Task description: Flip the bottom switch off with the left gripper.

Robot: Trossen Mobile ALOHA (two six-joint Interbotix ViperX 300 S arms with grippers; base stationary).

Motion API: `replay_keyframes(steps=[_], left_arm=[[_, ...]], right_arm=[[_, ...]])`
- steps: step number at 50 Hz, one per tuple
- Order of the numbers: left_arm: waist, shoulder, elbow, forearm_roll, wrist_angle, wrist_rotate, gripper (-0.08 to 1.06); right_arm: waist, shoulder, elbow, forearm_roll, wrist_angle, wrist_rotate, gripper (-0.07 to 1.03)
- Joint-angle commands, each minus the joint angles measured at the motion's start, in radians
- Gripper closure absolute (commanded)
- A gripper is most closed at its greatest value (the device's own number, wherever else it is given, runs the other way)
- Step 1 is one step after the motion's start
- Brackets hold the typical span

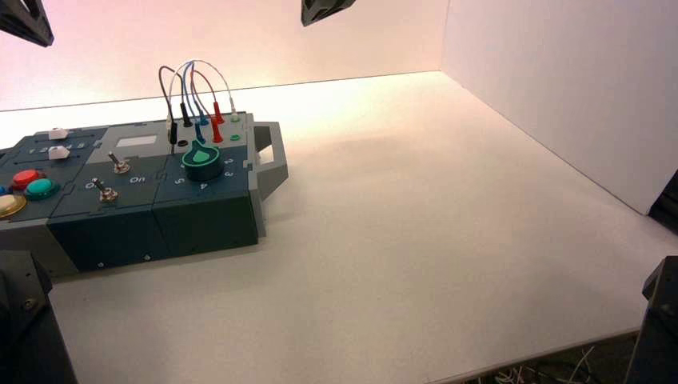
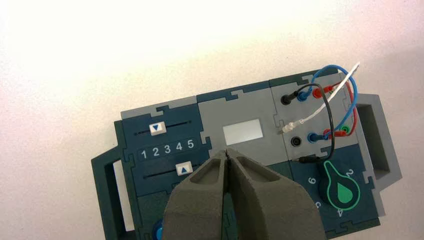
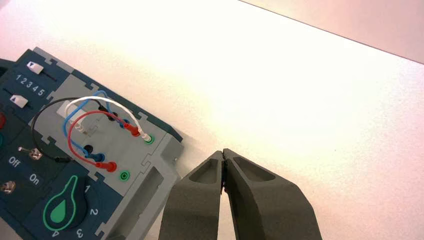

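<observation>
The bottom switch (image 1: 103, 192) is a small silver toggle on the box's dark blue panel, nearer the front edge than its twin (image 1: 120, 166). The right wrist view catches it at the picture's edge (image 3: 7, 187). My left gripper (image 2: 227, 152) is shut and empty, held well above the box. Its fingers (image 2: 200, 200) hide both toggles in the left wrist view. In the high view the left gripper (image 1: 24, 20) shows only at the top left corner. My right gripper (image 3: 222, 152) is shut on nothing, raised over the bare table to the right of the box.
The box (image 1: 200, 220) stands at the table's left. It carries a green pointer knob (image 1: 203, 158), looped wires (image 1: 192, 80), two white sliders (image 2: 157, 127), and red (image 1: 25, 177), teal and yellow buttons. A white wall (image 1: 560, 88) bounds the right side.
</observation>
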Motion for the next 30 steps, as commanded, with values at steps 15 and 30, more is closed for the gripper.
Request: replay_keyframes(steps=[15,30], left_arm=[[0.005,-0.006,-0.011,-0.008,-0.003,0.003,1.01],[0.005,-0.006,-0.008,-0.006,-0.002,0.003,1.01]], right_arm=[[-0.005,-0.043,-0.018,0.002,0.018,0.0,0.98],[-0.018,-0.069,-0.018,0.002,0.02,0.0,0.98]])
